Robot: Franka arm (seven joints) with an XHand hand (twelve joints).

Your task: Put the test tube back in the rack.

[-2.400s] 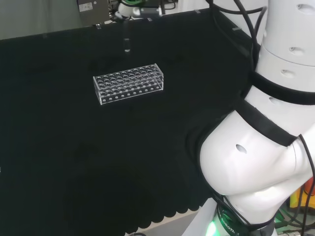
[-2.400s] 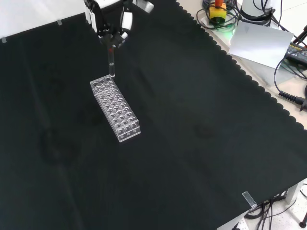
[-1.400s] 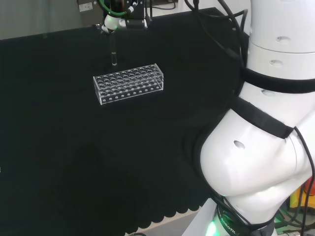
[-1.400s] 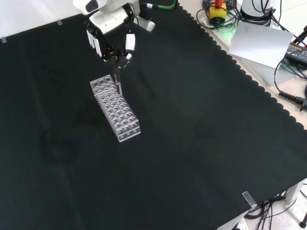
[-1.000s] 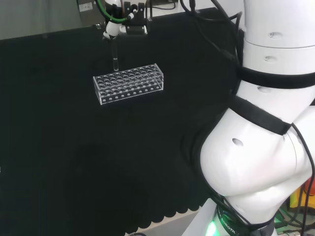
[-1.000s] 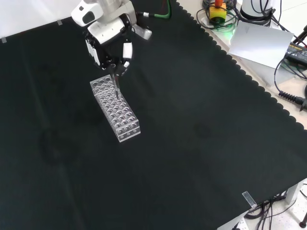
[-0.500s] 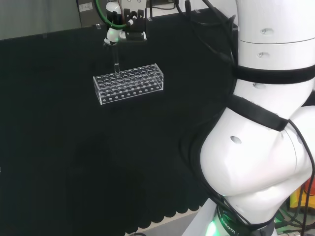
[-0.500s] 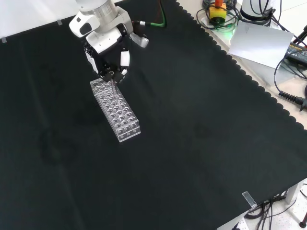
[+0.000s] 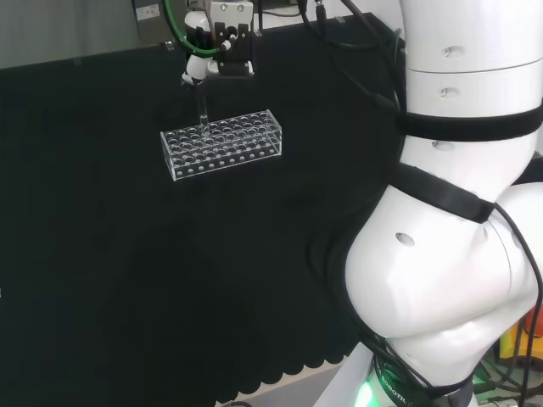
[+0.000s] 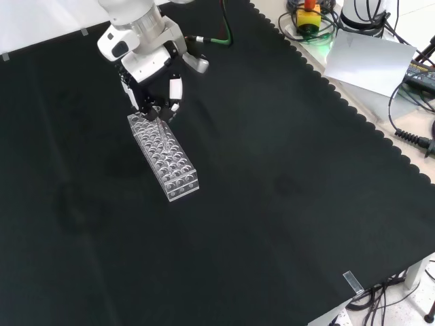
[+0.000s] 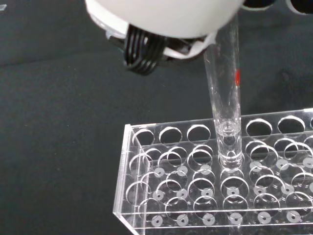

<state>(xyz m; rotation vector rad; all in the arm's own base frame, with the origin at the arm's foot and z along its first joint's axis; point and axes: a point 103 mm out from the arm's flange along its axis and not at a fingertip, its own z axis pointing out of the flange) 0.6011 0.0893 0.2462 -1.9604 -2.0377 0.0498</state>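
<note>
A clear plastic test tube rack (image 9: 222, 142) with several rows of holes stands on the black cloth; the front view shows this rack (image 10: 170, 163) running away from the camera. The hand (image 9: 217, 44) hangs over the rack's far-left part and is shut on a clear test tube (image 9: 203, 110), which it holds upright by the top. In the front view the hand (image 10: 151, 71) is over the rack's far end. In the wrist view the test tube (image 11: 224, 93), with a small red mark, has its lower end just above a hole in an inner row of the rack (image 11: 146, 215).
The arm's white links (image 9: 458, 254) stand at the right of the head view. Past the cloth's scalloped edge in the front view lie a white sheet (image 10: 370, 58), cables and a yellow and red button box (image 10: 309, 15). Open black cloth surrounds the rack.
The hand has come down and over the rack with the test tube. The tube's lower end, earlier above and beside the rack, is now just above its holes.
</note>
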